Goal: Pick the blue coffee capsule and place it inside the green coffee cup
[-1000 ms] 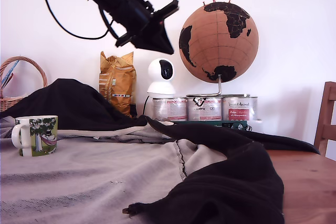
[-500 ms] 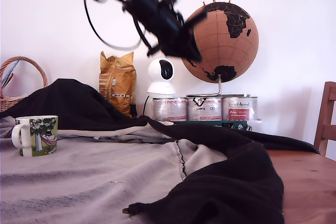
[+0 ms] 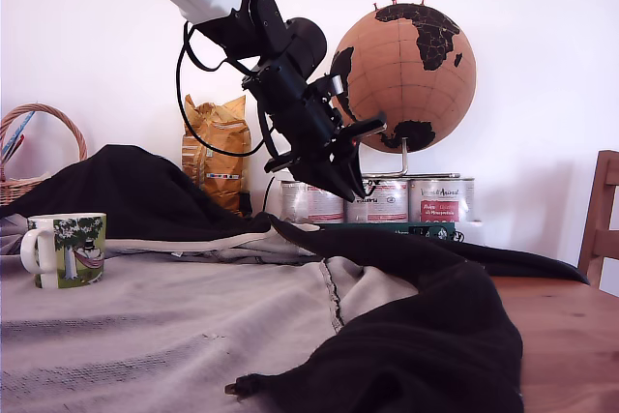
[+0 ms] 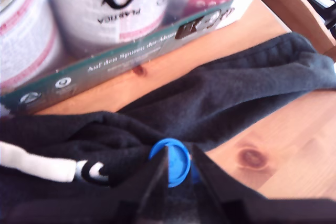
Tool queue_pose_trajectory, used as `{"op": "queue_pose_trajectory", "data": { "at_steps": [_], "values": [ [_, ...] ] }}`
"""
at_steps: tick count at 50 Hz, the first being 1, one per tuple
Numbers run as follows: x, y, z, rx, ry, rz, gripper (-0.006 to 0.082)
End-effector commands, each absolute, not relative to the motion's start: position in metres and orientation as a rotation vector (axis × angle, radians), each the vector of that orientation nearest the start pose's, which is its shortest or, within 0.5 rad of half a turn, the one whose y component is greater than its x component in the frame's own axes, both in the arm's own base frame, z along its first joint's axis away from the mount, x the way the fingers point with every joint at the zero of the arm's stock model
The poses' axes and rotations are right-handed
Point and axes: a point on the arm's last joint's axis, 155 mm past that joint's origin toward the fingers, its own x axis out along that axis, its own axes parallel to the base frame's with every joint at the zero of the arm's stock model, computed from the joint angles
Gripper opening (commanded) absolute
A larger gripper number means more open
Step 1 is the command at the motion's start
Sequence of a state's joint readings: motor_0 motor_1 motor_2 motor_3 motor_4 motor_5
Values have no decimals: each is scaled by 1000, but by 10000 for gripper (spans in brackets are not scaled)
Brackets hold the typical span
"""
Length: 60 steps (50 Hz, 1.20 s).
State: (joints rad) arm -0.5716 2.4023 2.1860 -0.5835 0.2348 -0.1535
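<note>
Nearest in the exterior view, lower right: a heap of black cloth (image 3: 426, 345) over a grey sheet (image 3: 145, 326), bare wooden table (image 3: 571, 336) at the far right edge. Middle left of that frame: the green coffee cup (image 3: 66, 250), upright on the sheet, handle toward the left edge, nothing showing above its rim. Centre of frame, above the black folds: the gripper (image 3: 350, 181), tilted down toward the lower right, well apart from the cup. Further back: three tins (image 3: 377, 200), a yellow-brown bag (image 3: 215, 152), a cork globe (image 3: 404, 65) at upper right, a wicker basket (image 3: 29, 147) at the left edge.

In the wrist view, lower centre: the blue coffee capsule (image 4: 170, 161) lying in dark fabric, round face toward the camera, just beyond the fingertips (image 4: 157, 182). Fingers spread a little, one on each side of the capsule, nothing pinched yet.

By these pictures, early in the task: approach lined up, grasp apparently not made. Left to do: closing on the capsule, lifting, carrying across to the cup, dropping inside.
</note>
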Motion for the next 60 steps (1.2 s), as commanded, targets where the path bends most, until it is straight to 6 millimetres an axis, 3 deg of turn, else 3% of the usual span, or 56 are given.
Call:
{"op": "queue_pose_trajectory", "data": {
  "at_steps": [1,42,60],
  "values": [
    [512,-389,113,4,854,-718,420],
    [510,-389,41,5,970,-706,434],
    [515,-378,34,44,976,-650,427]
  ]
}}
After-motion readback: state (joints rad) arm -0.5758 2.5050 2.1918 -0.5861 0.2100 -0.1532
